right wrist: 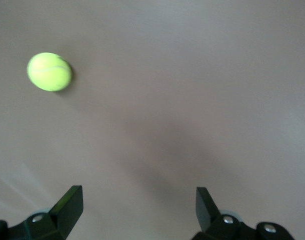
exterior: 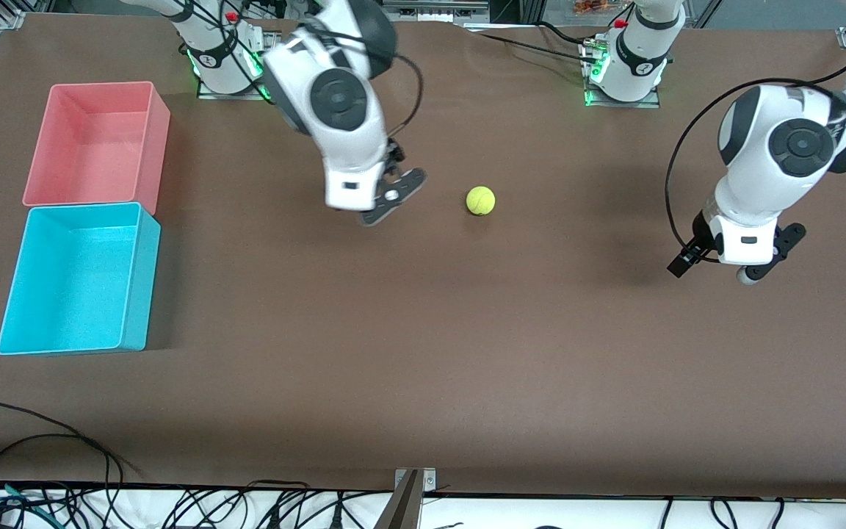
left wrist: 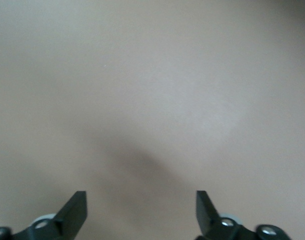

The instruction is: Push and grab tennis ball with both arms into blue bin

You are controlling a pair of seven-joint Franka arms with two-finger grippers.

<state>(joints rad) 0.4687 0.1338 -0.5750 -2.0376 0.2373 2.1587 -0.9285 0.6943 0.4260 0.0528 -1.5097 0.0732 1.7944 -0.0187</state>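
Tennis ball sits on the bare brown counter, roughly midway between the two arms' ends and closer to the edge where the bases stand than to the front camera's edge; nothing touches it.

Working across the front view: I see the pink bin and the blue bin side by side at the right arm's end of the counter, the blue one nearer the front camera, the two almost touching. Next comes my right claw, hanging high over the counter just beside the ball, on the bins' side of it. Its wrist view shows both fingers spread wide with only counter between them and the ball off to one side, so it grips nothing.

My left claw hovers over bare counter toward the left arm's end, well apart from the ball. Its fingers stand wide apart too, holding nothing.
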